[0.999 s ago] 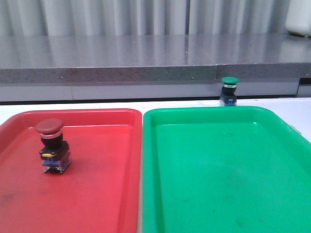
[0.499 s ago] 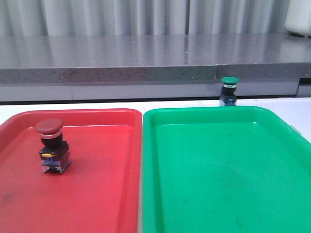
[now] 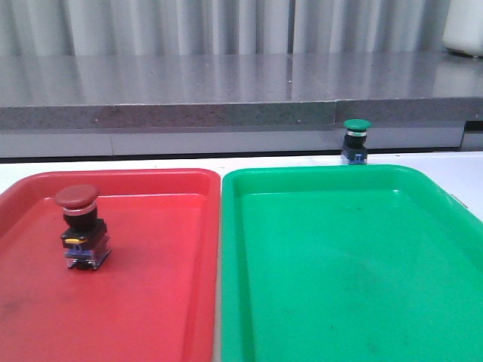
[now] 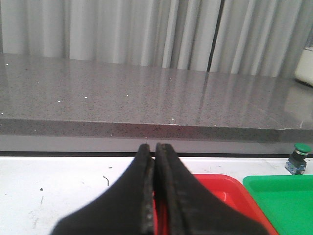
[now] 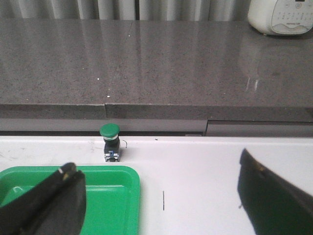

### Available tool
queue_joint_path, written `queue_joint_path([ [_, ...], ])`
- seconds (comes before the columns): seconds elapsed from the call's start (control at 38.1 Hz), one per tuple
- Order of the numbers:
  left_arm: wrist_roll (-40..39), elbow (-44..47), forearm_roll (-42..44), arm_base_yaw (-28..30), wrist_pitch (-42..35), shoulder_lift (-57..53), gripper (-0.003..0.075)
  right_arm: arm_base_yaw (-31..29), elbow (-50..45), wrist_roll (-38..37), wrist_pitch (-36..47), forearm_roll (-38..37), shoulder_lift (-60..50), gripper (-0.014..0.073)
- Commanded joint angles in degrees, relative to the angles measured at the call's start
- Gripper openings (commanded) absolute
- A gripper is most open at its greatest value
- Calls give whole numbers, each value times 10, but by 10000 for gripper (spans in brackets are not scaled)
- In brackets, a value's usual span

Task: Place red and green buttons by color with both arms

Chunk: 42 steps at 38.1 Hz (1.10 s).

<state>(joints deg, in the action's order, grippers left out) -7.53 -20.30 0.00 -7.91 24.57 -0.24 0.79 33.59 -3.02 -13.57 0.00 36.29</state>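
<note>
The red button [image 3: 83, 226] stands upright inside the red tray [image 3: 151, 302], near its left side. Behind the green tray [image 3: 347, 264], on the white table, the green button [image 3: 356, 142] stands upright. Neither gripper shows in the front view. In the left wrist view my left gripper [image 4: 155, 147] is shut with nothing between its fingers, above the white table beside the red tray [image 4: 230, 188]. My right gripper [image 5: 155, 161] is open and empty, one finger [image 5: 58, 196] over the green tray [image 5: 117, 196]; the green button [image 5: 110, 142] stands well ahead of it.
A grey stone ledge [image 3: 226, 90] runs along the back of the table, just behind the green button. A white appliance [image 3: 464, 26] sits on it at the far right. The two trays lie side by side, almost touching.
</note>
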Motion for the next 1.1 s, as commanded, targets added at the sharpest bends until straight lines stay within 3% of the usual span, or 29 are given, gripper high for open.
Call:
queue_joint_path([
  [0.0, -5, -15, -3, 1, -49, 6, -20, 1, 49, 2, 89, 0, 91, 643],
  [0.42, -5, -15, -3, 1, -49, 6, -20, 26, 247, 2, 95, 0, 473, 643],
  [0.76, -5, -15, -3, 1, -49, 6, -20, 80, 509, 1, -83, 0, 707, 643],
  [1.08, -5, -15, -3, 1, -49, 6, -20, 82, 667, -5, -168, 7, 812, 643],
])
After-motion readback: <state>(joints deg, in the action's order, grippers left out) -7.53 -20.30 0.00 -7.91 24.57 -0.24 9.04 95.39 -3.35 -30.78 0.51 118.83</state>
